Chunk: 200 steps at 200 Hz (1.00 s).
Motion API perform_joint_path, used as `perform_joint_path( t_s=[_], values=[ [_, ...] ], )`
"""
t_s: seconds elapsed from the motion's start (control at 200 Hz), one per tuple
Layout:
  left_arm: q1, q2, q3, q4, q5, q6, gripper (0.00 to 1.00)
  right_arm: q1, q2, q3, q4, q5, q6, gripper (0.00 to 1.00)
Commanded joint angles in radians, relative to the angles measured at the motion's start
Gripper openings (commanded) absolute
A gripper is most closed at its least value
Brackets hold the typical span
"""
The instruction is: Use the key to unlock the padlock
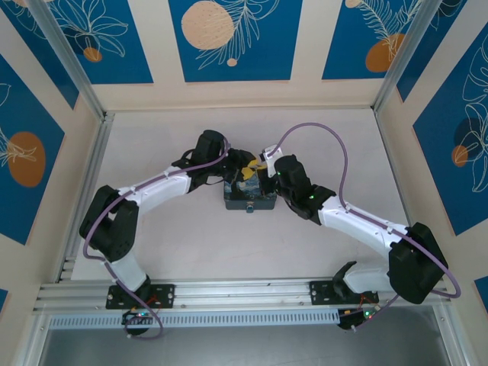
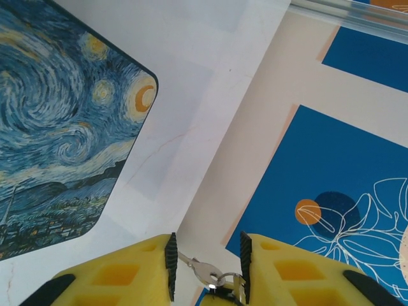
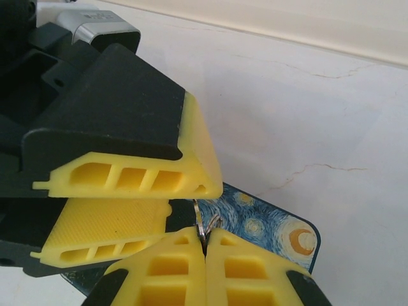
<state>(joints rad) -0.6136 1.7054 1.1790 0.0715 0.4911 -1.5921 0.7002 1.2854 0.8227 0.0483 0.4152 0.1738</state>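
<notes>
**Top, left-wrist and right-wrist views, read left to right.** The left gripper [image 2: 207, 255] hung above the far end of the painted box [image 2: 57, 127]. Its yellow jaws stood apart, with a plain gap between the ribbed pads. The key [image 2: 193, 264] lay in that gap. Its blade reached toward the left pad, and its split ring [image 2: 224, 280] sat near the right pad. Neither pad was pressing the metal. This posture suits a hand-over, judged to be so that the key could be re-gripped at a better angle for the keyhole.

At centre, the box sat on the pale table [image 1: 175, 244]. The padlock [image 1: 249, 207] showed as a small teal spot at the middle of the box's near face. It was well below both sets of fingers and untouched, and its shackle was too small to make out. The lock was therefore judged not yet opened.

To the right, the right gripper [image 3: 205, 237] had its fingers pressed together, with a thin silvery sliver of the key in the seam. It was held over the box's starred corner, presumably to steady the key between the other arm's pads.

No brand, label or legible writing appeared. The only markings were the swirling night-sky painting on the box and the blue-and-orange leaf motifs on the wall panels [image 1: 229, 38].
</notes>
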Motion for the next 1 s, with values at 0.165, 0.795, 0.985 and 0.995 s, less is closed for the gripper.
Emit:
perform_joint_path(
  t_s=[0.165,0.795,0.985,0.995],
  values=[
    [-0.013,0.025,0.019,0.017,-0.008,-0.006,0.26,0.007,0.009,0.007,0.036,0.002,0.0,0.0],
    [-0.018,0.028,0.012,0.054,-0.012,0.052,0.0,0.003,-0.021,0.013,-0.004,0.036,0.038,0.25],
    [0.003,0.005,-0.001,0.058,-0.044,0.214,0.0,-0.067,-0.135,-0.002,-0.1,-0.016,0.136,0.6],
    [0.004,0.003,-0.005,0.064,-0.046,0.218,0.0,-0.074,-0.145,-0.003,-0.106,-0.023,0.145,0.61]
  ],
)
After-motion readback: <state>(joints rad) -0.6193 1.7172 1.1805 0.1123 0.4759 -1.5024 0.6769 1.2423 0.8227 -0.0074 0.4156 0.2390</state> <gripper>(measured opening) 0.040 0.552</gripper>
